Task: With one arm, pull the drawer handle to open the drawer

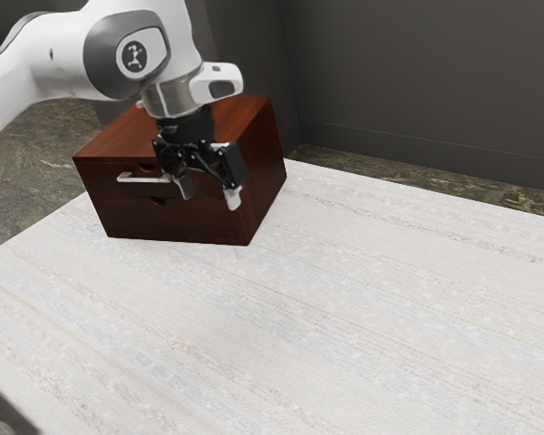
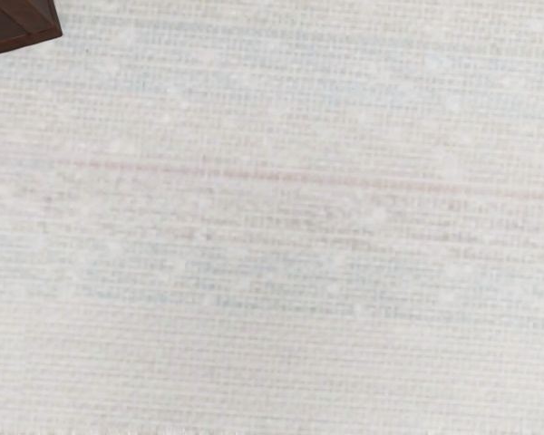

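Wooden drawer cabinet [image 1: 249, 149] stands at the table's [image 1: 363, 308] far corner, toward the exterior view's left. Silver handle [image 1: 140, 178] runs across its front. Gripper [image 1: 210, 195] hangs before that front, fingers spread wide, holding nothing, just beside the handle's end.

No words or numbers are showing anywhere on the scene. The white arm [image 1: 36, 68] is bearing one mark, a small white circular emblem [image 1: 133, 56] on its grey joint cap [image 1: 104, 63], a figure-like symbol without legible letters.
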### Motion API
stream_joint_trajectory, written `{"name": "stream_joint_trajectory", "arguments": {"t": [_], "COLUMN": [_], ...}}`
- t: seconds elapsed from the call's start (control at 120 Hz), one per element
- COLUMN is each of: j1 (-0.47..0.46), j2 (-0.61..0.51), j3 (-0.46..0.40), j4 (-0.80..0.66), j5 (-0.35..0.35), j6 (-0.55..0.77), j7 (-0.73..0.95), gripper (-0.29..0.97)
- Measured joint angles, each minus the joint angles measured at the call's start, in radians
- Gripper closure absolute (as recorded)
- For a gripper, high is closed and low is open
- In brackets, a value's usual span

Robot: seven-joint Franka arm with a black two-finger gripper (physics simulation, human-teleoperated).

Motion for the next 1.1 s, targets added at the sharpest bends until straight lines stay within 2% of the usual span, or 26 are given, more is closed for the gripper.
{"name": "stream_joint_trajectory", "arguments": {"t": [0.192, 0.267, 0.342, 0.592, 0.742, 0.833, 0.958, 1.1], "j1": [0.0, 0.0, -0.001, 0.001, 0.02, 0.046, 0.164, 0.342], "j2": [0.003, -0.015, -0.04, -0.041, -0.052, -0.161, -0.319, -0.394], "j3": [0.003, 0.003, 0.002, 0.003, 0.013, 0.015, 0.015, 0.015], "j4": [0.013, 0.12, 0.161, 0.16, -0.023, -0.218, -0.418, -0.497], "j5": [-0.012, -0.017, -0.02, -0.016, -0.011, -0.007, 0.0, 0.003], "j6": [-0.037, -0.072, -0.103, -0.125, -0.091, -0.048, 0.0, 0.051], "j7": [0.026, 0.033, 0.038, 0.055, 0.088, 0.152, 0.307, 0.542], "gripper": [0.0, 0.0, 0.0, 0.0, 0.0, 0.0, 0.0, 0.0]}}
